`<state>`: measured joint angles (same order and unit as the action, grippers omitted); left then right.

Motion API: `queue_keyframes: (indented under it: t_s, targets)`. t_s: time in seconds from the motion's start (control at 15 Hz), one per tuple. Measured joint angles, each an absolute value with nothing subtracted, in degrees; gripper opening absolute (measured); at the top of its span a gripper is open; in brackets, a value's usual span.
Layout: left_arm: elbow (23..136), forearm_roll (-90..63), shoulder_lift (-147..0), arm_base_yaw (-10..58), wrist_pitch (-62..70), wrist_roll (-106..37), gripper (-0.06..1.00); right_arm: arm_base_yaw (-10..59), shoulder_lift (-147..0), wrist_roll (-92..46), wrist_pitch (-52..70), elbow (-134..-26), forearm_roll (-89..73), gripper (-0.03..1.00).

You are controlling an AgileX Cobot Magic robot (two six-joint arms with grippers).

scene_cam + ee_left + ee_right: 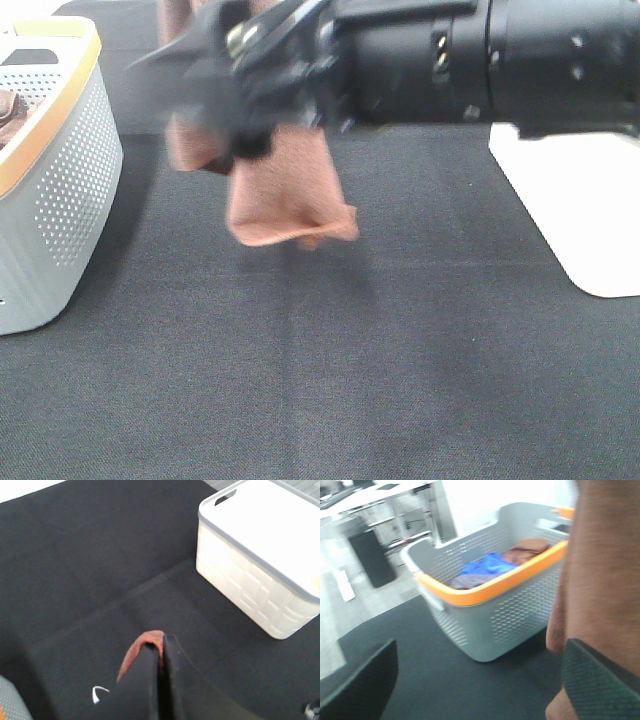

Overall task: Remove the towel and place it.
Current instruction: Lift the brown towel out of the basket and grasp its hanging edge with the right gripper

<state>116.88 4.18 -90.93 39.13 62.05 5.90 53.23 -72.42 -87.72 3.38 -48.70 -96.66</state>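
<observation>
The reddish-brown towel (290,190) hangs folded in the air above the black table, right of the grey basket (70,180). In the left wrist view my left gripper (161,647) is shut, with a fold of the towel (145,640) pinched between its fingers. My right arm reaches in from the right across the top of the exterior view, with its gripper (235,100) at the towel's upper part. In the right wrist view the right gripper (480,672) is wide open and the towel (605,570) hangs against one finger (600,675). The left gripper cannot be picked out in the exterior view.
The grey basket (490,615) has an orange rim and holds a blue cloth (487,565) and a brown cloth (530,547). A white basket (250,580) stands at the table's right (570,200). A black cloth (350,380) covers the table.
</observation>
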Motion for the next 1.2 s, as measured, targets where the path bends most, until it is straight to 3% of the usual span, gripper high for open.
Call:
queue_keyframes:
  t_s: [0.67, 1.2]
  targets:
    - [116.9, 0.5, -90.9, 39.1, 58.7, 6.1, 0.00, 53.2, -89.3, -91.7, 8.1, -57.4, -95.0, 0.80]
    - [116.9, 0.4, -90.9, 39.1, 58.7, 5.9, 0.00, 53.2, -90.9, -90.4, -17.6, -57.4, -99.0, 0.80]
